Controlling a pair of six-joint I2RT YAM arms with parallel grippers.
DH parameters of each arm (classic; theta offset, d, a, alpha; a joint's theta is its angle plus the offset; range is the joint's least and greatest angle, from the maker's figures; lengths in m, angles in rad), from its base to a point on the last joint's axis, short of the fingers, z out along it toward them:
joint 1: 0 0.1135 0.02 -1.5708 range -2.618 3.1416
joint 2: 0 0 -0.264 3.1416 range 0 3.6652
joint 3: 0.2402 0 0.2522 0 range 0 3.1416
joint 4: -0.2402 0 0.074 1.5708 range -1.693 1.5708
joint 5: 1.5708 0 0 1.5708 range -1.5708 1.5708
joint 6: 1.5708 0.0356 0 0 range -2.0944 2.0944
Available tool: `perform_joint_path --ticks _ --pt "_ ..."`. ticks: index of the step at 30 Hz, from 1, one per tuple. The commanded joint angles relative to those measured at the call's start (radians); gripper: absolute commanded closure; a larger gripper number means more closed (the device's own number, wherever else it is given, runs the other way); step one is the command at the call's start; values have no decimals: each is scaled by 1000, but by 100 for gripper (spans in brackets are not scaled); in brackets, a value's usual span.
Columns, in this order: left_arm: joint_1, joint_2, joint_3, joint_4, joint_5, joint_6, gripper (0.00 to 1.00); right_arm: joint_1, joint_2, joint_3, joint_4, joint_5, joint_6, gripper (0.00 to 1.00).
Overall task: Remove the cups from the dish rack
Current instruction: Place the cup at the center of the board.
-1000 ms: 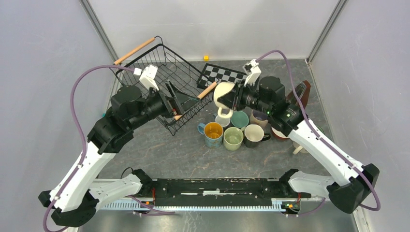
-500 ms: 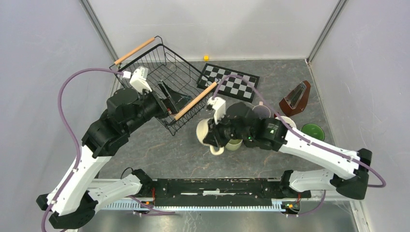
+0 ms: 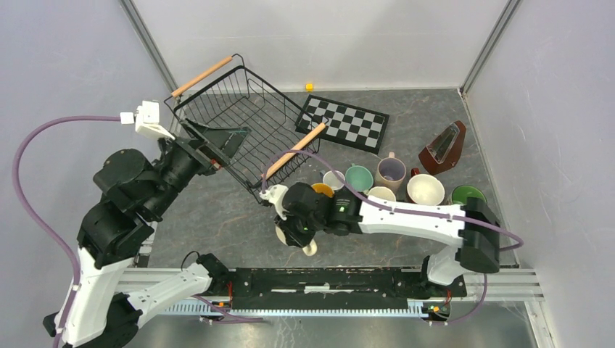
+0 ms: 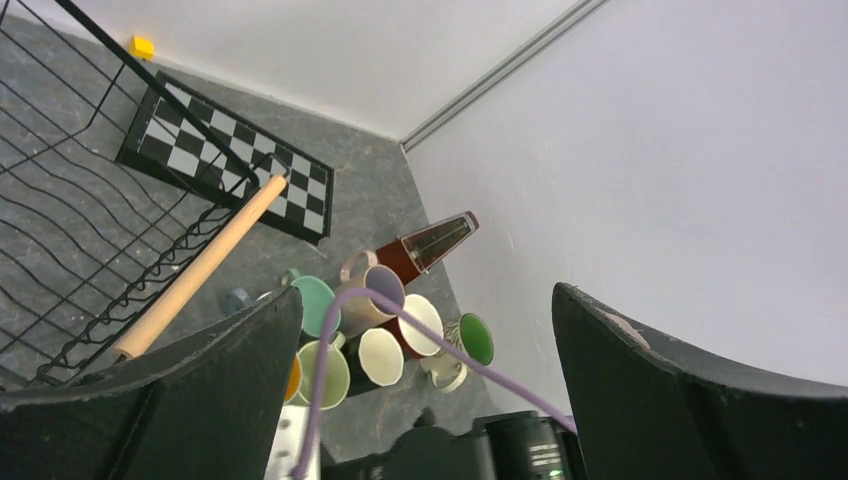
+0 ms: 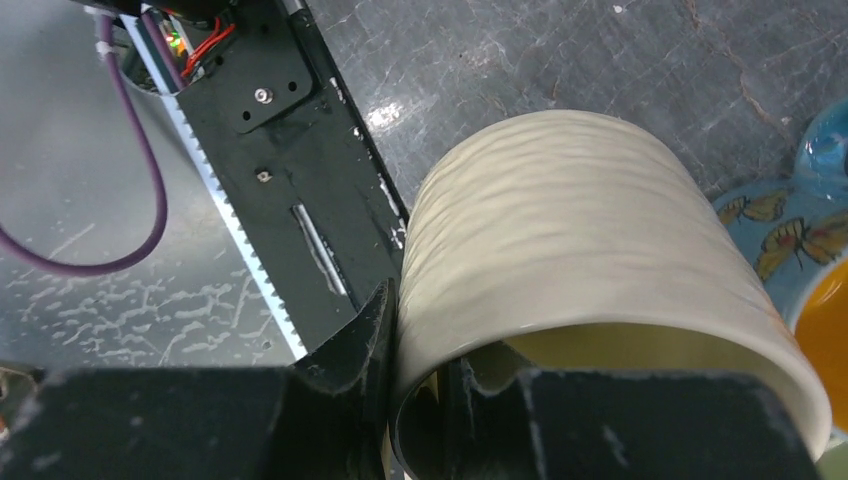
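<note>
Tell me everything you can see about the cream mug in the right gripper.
The cream mug looks glazed ceramic, with a faintly rippled wall and pale inside. The right gripper pinches its rim, one finger outside, one inside. It hangs tilted over the table beside the front rail, near the butterfly mug; whether it touches the table is unclear.

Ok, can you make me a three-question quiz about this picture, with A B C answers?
1. Where is the cream cup? A in the dish rack; B in the right tool; C on a chair.
2. What colour is the little block by the back wall? A yellow; B red; C blue.
3. The left tool is: A shut on a cup; B wide open, empty; C shut on a handle.
Answers: B, the tool pinches its rim, clear of the rack; A, it's bright yellow; B, nothing sits inside it.
</note>
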State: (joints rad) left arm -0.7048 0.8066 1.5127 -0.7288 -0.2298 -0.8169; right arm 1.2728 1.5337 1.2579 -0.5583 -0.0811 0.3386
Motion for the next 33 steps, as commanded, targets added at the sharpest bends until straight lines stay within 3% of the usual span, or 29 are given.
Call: perform_joint_path --ticks 1,6,15,33 --pt "-3 3 43 0 -33 39 0 23 66 128 49 33 -71 100" --pt "-3 -1 43 -1 -31 42 0 40 182 208 -6 74 -110 100" --pt "-3 -12 43 -7 -32 45 0 40 302 210 -24 113 -154 100" --pt "-5 -3 8 5 -21 42 0 38 419 239 -34 177 -234 98"
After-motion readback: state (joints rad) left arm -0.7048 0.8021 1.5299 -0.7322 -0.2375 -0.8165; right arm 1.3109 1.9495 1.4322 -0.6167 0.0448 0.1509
